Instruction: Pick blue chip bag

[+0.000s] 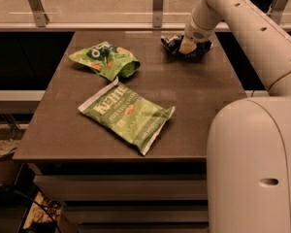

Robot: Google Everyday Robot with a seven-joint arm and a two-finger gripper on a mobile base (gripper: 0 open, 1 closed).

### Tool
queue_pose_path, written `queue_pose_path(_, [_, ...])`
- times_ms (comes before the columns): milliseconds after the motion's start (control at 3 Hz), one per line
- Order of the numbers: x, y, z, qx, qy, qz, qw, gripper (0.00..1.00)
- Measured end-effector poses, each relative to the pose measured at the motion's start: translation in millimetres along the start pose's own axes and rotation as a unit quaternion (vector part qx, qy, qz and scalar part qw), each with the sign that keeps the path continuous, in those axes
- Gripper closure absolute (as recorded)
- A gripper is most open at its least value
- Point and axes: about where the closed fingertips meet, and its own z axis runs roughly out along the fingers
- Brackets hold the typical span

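Observation:
The blue chip bag (173,44) is a small dark, wrinkly foil bag at the far right of the brown table (68,130). My gripper (188,46) is down on top of it, at the end of the white arm that reaches in from the right. The gripper covers the middle of the bag. Dark foil shows on both sides of it.
A large green bag with white lettering (127,114) lies flat in the middle of the table. A green bag with orange patches (105,59) lies crumpled at the far left. A railing with glass panels (158,6) runs behind the table. My white body (254,169) fills the lower right.

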Motion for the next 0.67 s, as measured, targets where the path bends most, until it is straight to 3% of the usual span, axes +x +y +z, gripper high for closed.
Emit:
queue_pose_path(333, [-0.1,0.0,-0.1,0.0,0.0,0.0,1.0,1.0])
queue_pose_path(667, [-0.1,0.1,0.1,0.0,0.0,0.0,1.0,0.82])
